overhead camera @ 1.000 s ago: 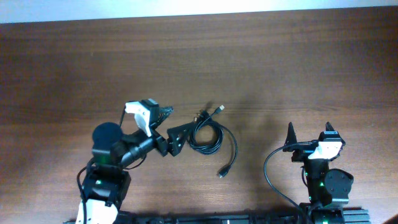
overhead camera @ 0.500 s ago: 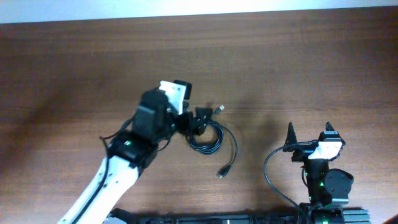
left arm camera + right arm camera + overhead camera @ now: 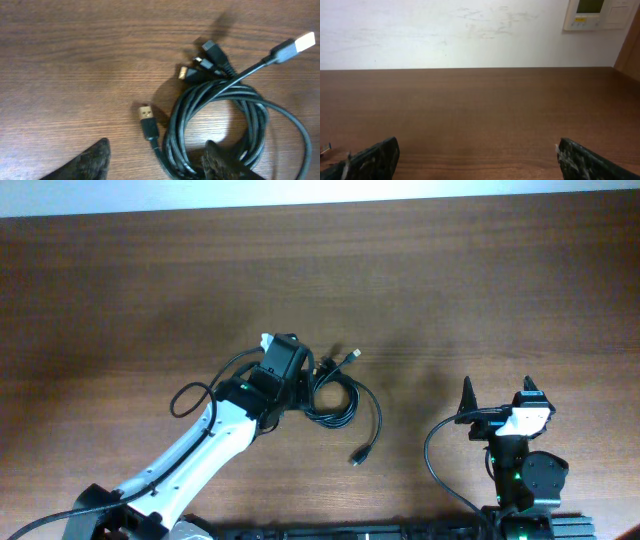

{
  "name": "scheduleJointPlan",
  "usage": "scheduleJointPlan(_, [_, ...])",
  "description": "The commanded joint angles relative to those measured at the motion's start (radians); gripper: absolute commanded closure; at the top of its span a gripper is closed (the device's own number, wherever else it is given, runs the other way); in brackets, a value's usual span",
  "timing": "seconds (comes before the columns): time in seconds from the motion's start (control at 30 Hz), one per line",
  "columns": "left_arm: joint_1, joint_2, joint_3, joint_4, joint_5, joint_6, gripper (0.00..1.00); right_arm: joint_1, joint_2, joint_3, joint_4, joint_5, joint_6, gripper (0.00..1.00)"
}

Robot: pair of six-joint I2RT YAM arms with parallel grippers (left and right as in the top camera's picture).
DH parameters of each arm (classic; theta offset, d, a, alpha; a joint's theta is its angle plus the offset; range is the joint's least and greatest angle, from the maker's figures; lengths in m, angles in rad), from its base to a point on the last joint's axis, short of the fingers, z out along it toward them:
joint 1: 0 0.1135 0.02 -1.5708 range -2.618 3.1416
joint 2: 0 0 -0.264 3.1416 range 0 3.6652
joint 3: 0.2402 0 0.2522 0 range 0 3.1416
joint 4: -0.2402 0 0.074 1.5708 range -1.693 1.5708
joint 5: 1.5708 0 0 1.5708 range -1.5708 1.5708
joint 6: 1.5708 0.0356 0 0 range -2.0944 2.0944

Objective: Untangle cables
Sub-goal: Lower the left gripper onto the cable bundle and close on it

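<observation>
The cables lie bundled in one black coil at the table's middle, with loose plug ends at its top and bottom right. In the left wrist view the coil fills the right half, and a gold-tipped plug lies just left of it. My left gripper is above the coil's left side. Both fingers are in the air above the table, jaws still apart. My right gripper stands open over bare table, far right of the cables.
The wooden table runs back to a white wall carrying a small control panel. A thick black wire of the right arm loops over the table near its base. The left arm's own wire arcs beside its forearm.
My left arm has turned its wrist and come down over the bundle's left side, and its jaws have narrowed. The right arm has not moved.
</observation>
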Motion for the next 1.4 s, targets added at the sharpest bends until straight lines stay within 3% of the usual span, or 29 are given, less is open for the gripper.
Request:
scheduleJointPlan(0.0, [-0.001,0.011,0.009,-0.064,-0.019,-0.181,0.49,-0.006,-0.008,-0.005,-0.007,0.016,0.008,0.01])
scheduleJointPlan(0.07, [-0.002,0.019,0.008,-0.066,0.033,-0.276,0.46,-0.006,-0.008,-0.005,-0.007,0.016,0.008,0.01])
scheduleJointPlan(0.1, [-0.002,0.023,0.008,-0.063,0.051,-0.319,0.39,-0.006,-0.008,-0.005,-0.007,0.016,0.008,0.01])
scheduleJointPlan(0.17, [-0.003,0.034,0.009,-0.04,0.043,-0.348,0.39,-0.006,-0.008,-0.005,-0.007,0.016,0.008,0.01])
scheduleJointPlan(0.23, [-0.003,0.037,0.009,-0.006,0.005,-0.223,0.48,-0.006,-0.008,-0.005,-0.007,0.016,0.008,0.01])
scheduleJointPlan(0.27, [-0.003,0.037,0.008,0.023,-0.027,-0.101,0.49,-0.006,-0.008,-0.005,-0.007,0.016,0.008,0.01])
scheduleJointPlan(0.33, [-0.003,0.037,0.009,0.092,-0.047,0.161,0.35,-0.006,-0.008,-0.005,-0.007,0.016,0.008,0.01])
scheduleJointPlan(0.43, [-0.003,0.037,0.008,0.141,-0.044,0.441,0.32,-0.006,-0.008,-0.005,-0.007,0.016,0.008,0.01])
scheduleJointPlan(0.6, [-0.003,0.087,0.008,0.174,0.087,0.683,0.27,-0.006,-0.008,-0.005,-0.007,0.016,0.008,0.01])
scheduleJointPlan(0.77, [-0.006,0.191,0.008,0.183,0.168,0.703,0.27,-0.006,-0.008,-0.005,-0.007,0.016,0.008,0.01])
scheduleJointPlan(1.0, [-0.008,0.211,0.008,0.183,0.27,0.694,0.62,-0.006,-0.008,-0.005,-0.007,0.016,0.008,0.01])
scheduleJointPlan(1.07, [-0.008,0.211,0.008,0.169,0.27,0.69,0.94,-0.006,-0.008,-0.005,-0.007,0.016,0.008,0.01])
scheduleJointPlan(1.1, [-0.008,0.211,0.008,0.165,0.27,0.69,1.0,-0.006,-0.008,-0.005,-0.007,0.016,0.008,0.01])
scheduleJointPlan(1.2, [-0.008,0.208,0.01,0.166,0.261,0.66,1.0,-0.006,-0.008,-0.005,-0.007,0.016,0.008,0.01])
scheduleJointPlan(1.37, [-0.007,0.136,0.011,0.167,0.246,0.452,1.0,-0.006,-0.008,-0.005,-0.007,0.016,0.008,0.01])
